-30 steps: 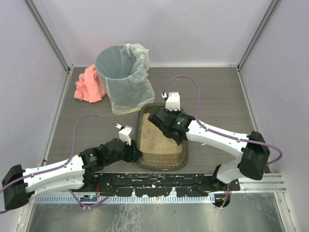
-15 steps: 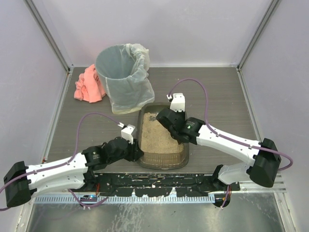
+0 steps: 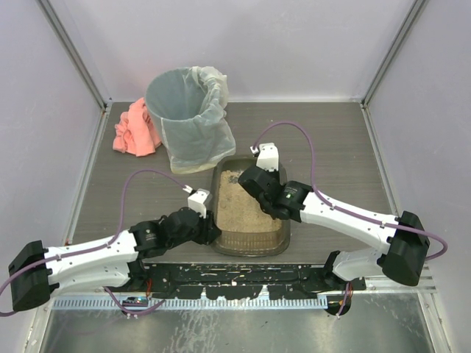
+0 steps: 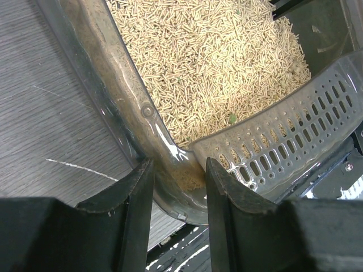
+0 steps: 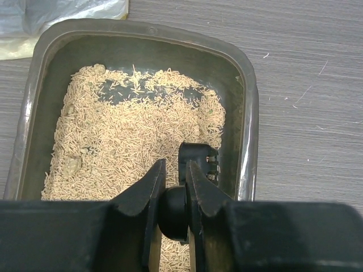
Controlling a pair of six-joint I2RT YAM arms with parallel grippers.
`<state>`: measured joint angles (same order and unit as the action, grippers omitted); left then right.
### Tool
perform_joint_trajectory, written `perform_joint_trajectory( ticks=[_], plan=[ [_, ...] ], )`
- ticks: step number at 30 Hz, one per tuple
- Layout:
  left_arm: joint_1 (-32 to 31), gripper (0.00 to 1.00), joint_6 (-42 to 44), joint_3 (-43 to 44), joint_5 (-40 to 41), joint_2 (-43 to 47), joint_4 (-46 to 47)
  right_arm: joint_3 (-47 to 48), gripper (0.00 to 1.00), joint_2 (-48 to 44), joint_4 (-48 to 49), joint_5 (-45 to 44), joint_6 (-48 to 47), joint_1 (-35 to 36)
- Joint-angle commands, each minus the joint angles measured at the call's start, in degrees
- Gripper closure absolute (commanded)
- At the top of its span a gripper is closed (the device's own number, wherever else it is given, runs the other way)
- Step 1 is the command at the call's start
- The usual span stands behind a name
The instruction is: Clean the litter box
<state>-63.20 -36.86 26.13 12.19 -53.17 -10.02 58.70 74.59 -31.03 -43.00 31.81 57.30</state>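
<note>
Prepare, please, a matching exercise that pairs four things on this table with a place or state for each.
Things:
1. litter box
2. bin
3. cloth
4. scoop

Places and states:
A. held by the right gripper
B. lined with clear plastic
C. pink, lying beside the bin
D. corner clamped by the left gripper

Pairs: 1-D; 2-B; 3-C; 4-A

Camera setup: one high fixed camera, two close wrist cameras, all sharing the litter box [image 3: 250,244].
The top view looks down over the whole table [image 3: 338,147] from its near edge. The left wrist view sits tight on the box corner between its fingers [image 4: 136,215]; the right looks past its fingers [image 5: 148,195] and the scoop [image 5: 195,161] between them.
</note>
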Motion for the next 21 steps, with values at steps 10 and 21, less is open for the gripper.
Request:
perform_joint_trajectory(
  ticks=[10,21],
  plan=[
    [-2.3,0.64,0.2,1.5,-2.0,-4.5,8.3,-0.4,0.99,0.4,8.3,11.0,13.6,1.6],
    [-3.0,0.64,0.1,1.8,-1.7,-5.5,8.9,-0.8,0.99,1.0,11.0,11.4,15.1,1.6]
  ],
)
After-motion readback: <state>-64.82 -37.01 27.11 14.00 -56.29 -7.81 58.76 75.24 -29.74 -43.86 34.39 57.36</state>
